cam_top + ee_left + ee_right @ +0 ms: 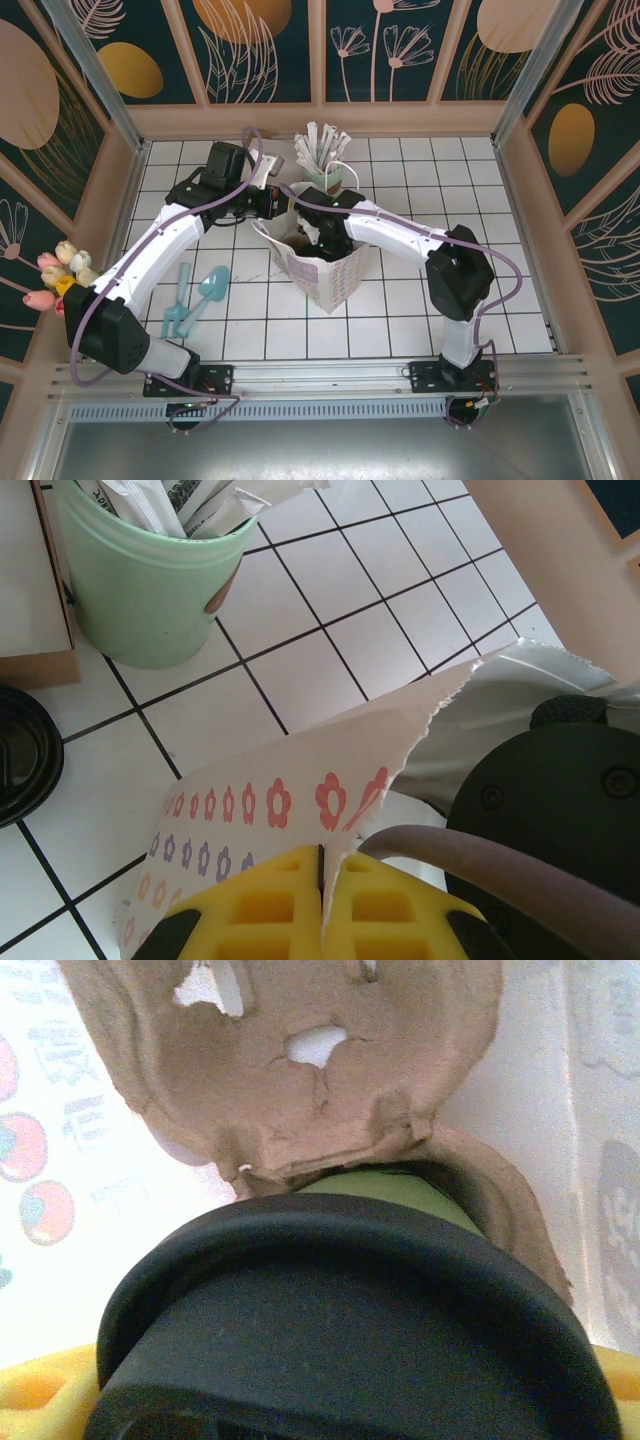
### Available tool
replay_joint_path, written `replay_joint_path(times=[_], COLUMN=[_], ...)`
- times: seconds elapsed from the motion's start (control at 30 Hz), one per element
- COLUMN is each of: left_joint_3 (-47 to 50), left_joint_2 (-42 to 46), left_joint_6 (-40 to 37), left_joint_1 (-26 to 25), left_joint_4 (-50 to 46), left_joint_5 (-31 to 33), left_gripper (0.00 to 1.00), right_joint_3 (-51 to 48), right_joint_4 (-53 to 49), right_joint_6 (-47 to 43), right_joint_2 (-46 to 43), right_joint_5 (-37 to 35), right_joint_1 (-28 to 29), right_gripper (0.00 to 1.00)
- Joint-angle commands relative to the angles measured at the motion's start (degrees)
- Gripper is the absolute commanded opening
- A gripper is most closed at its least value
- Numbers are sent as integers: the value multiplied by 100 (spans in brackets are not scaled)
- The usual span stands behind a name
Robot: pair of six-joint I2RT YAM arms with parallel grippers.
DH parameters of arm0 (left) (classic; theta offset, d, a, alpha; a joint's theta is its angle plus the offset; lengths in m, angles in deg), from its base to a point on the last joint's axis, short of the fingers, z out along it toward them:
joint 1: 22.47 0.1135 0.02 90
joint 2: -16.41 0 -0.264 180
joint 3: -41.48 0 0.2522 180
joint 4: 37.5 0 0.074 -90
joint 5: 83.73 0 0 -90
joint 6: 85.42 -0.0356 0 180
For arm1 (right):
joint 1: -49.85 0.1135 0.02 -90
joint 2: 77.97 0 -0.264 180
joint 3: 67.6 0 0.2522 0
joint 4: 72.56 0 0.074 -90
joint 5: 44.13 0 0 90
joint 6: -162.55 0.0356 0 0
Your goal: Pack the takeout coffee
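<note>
**Coffee down in the bag, both grippers busy**

White tiled table (480, 300), dark floral panels (260, 50) walling it in, and the flower-print paper bag (340, 280) standing open in the middle. From overhead I've got a pale green cup (322, 172) of white wrapped sticks (325, 140) just behind the bag. There are teal plastic scoops (195, 298) well off to its left, and a bunch of tulips (58, 272) further left by the wall. Both arms crowd the bag's mouth, so from up there I can't make out what's inside.

My left gripper (284, 206) is at the bag's left rim. On its wrist camera the yellow fingers (270, 910) are pressed flat together on the torn paper edge, pinching it. Beyond the rim that view gives me the pale green cup close up and a black round lid (20, 755) on the tiles, cut off by the frame. The right arm's black housing (560, 820) and its cable (480, 865) block the bag's opening.

My right gripper (318, 236) is down inside the bag. Its wrist camera gives me the inside: the takeout coffee (400, 1188), with its black cap (340, 1340) right up against the lens, is seated in a pocket of a brown pulp tray (300, 1070), with the bag's walls around it. The jaws are spread wide around the cap, yellow pads (35, 1400) at both sides, gripping it.
</note>
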Motion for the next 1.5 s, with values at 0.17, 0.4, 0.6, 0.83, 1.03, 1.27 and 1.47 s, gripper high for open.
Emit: replay_joint_path(times=[0.17, 0.4, 0.6, 0.83, 1.03, 1.27, 1.47], left_joint_3=[58, 7, -65, -82, -81, -57, -83], left_joint_2=[118, 108, 120, 139, 135, 131, 136], left_joint_6=[-54, -58, -93, -102, -124, -137, -162], left_joint_1=[-12, -14, -14, -14, -14, -15, -18], left_joint_4=[27, -5, -29, -33, -59, -78, -96], left_joint_5=[-31, 2, 103, 149, 164, 184, 205], left_gripper=[0, 0, 0, 0, 0, 0, 0], right_joint_3=[-774, -224, 85, 419, 482, 429, 403], right_joint_4=[573, 157, -215, -415, -406, -318, -256], right_joint_6=[-59, -71, -6, 166, 230, 248, 229], right_joint_2=[1006, 567, 301, 157, 106, -56, -123], right_joint_5=[-663, -692, -717, -901, -961, -859, -761], right_joint_1=[-42, -34, 60, 148, 154, 156, 159], right_gripper=[37, 41, 43, 49, 59, 68, 72])
